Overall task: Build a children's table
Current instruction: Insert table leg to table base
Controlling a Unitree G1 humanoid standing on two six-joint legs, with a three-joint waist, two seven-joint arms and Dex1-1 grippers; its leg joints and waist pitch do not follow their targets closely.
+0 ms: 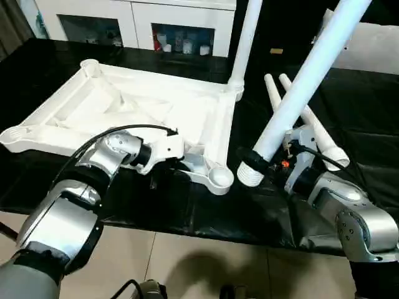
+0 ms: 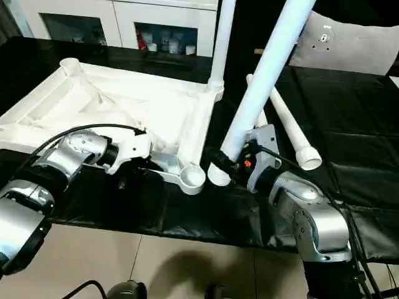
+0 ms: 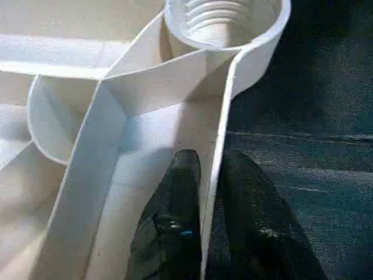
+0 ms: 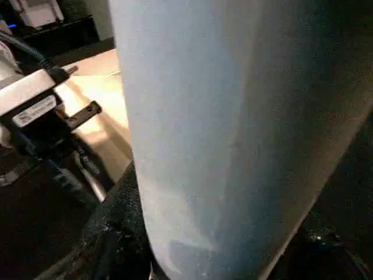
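Lying upside down on the black cover (image 1: 187,218), the top (image 1: 143,106) looked light but stiff; left gripper (image 3: 211,192) was closing on its thin rim by the socket (image 1: 219,177), right gripper (image 2: 235,163) clamped a slippery leg (image 1: 305,81).

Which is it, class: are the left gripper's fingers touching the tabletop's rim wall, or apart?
Apart. The left wrist view shows the two black fingers still open on either side of the white rim wall.
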